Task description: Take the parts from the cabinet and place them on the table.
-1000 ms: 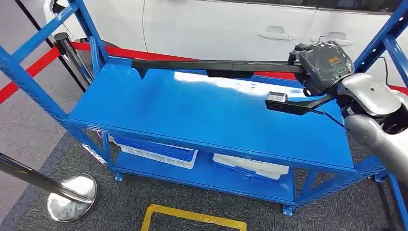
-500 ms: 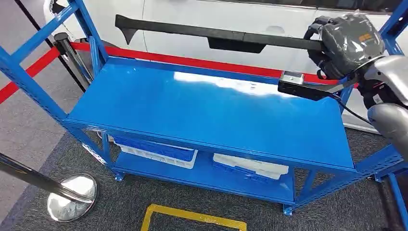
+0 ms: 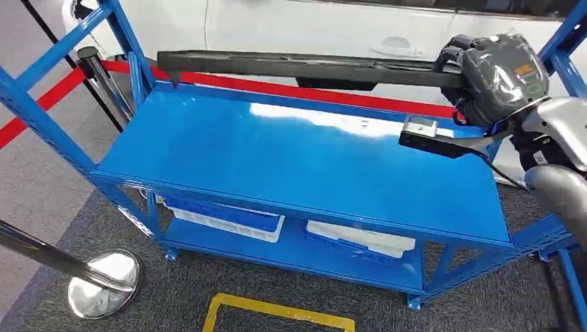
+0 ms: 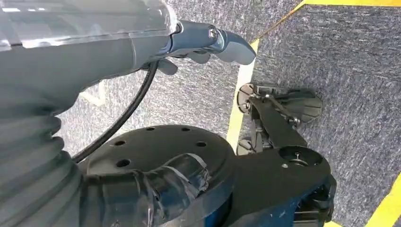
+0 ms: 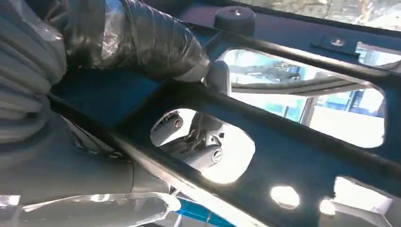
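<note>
A long black moulded part (image 3: 297, 67) hangs level above the back edge of the blue cabinet's top shelf (image 3: 291, 159). My right hand (image 3: 495, 76), in a shiny dark cover, grips the part's right end. The part reaches left almost to the cabinet's far left post. In the right wrist view the part (image 5: 293, 156) is a black frame with cut-out holes, and my right hand (image 5: 142, 42) is wrapped around one of its bars. My left hand (image 4: 208, 42) hangs over the grey floor, fingers loose and holding nothing.
A white car (image 3: 311, 28) stands close behind the cabinet, with red barrier tape (image 3: 41, 104) along it. Blue uprights (image 3: 41, 117) flank the shelf. Two blue-and-white bins (image 3: 228, 220) (image 3: 360, 242) sit on the lower shelf. A chrome stanchion base (image 3: 104, 283) and a yellow floor marking (image 3: 277, 311) lie in front.
My right hand has lifted the black part off the back of the top shelf. It then dipped slightly, the part swinging level and further left.
</note>
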